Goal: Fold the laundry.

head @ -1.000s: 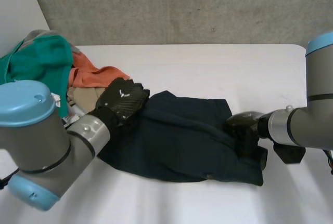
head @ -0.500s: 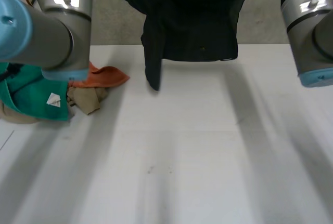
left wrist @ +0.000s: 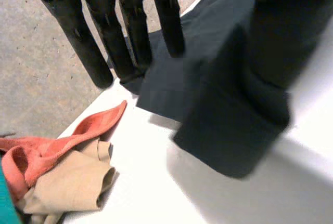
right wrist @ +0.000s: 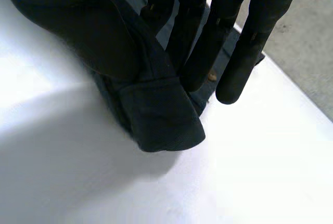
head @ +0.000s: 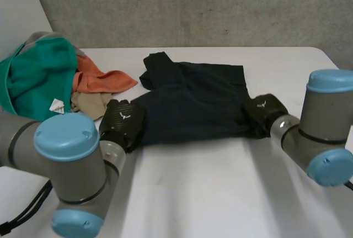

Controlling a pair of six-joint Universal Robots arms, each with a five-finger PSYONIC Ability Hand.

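Note:
A dark navy garment (head: 193, 105) lies spread on the white table (head: 220, 194). My left hand (head: 122, 121) moves above the table at its near left corner. In the left wrist view its fingers (left wrist: 99, 37) are straight and stand apart from the thumb, and the garment's corner (left wrist: 229, 130) lies loose by the thumb. My right hand (head: 263, 110) is at the near right corner. There the thumb and fingers (right wrist: 260, 31) pinch the garment's hemmed corner (right wrist: 161, 115) just above the table.
A laundry pile sits at the table's left: a green cloth (head: 38, 72), an orange cloth (head: 102, 80) and a beige cloth (head: 91, 104), close beside my left hand. A concrete wall runs behind the table's far edge.
Half a second ago both hands held the garment high in the air; now it lies on the table. The left hand's fingers have opened off their corner.

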